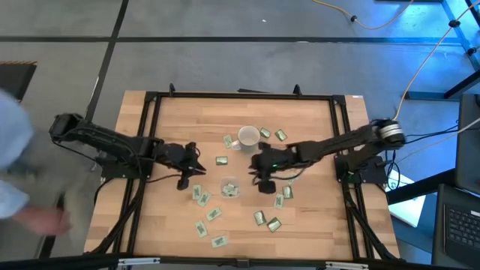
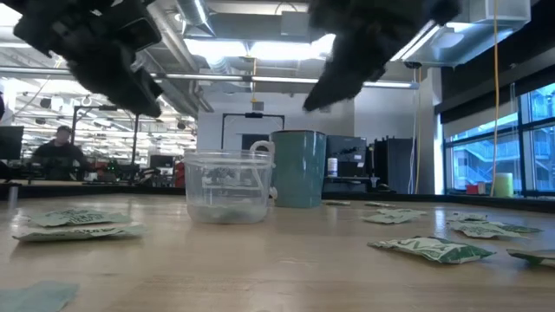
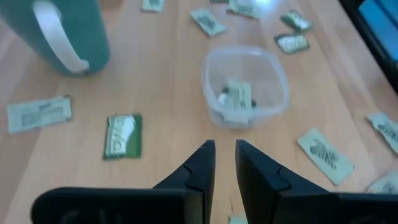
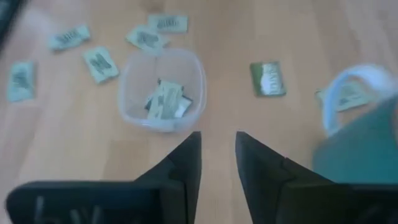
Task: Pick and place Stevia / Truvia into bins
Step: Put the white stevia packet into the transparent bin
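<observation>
So the right end effector [image 4: 217, 155] hangs released and empty just beside the clear cup [image 1: 229, 187] mid-surface, which already holds a few sachets [image 4: 163, 99]. Left end effector [image 3: 224, 163] sits part-open, empty too. Risk: either arm nudging the light cup over.

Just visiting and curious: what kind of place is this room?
Probably an open lab or workshop-style office: exposed ceiling ducts, a person at a desk behind, and a framed wooden table where two robot arms work.
</observation>
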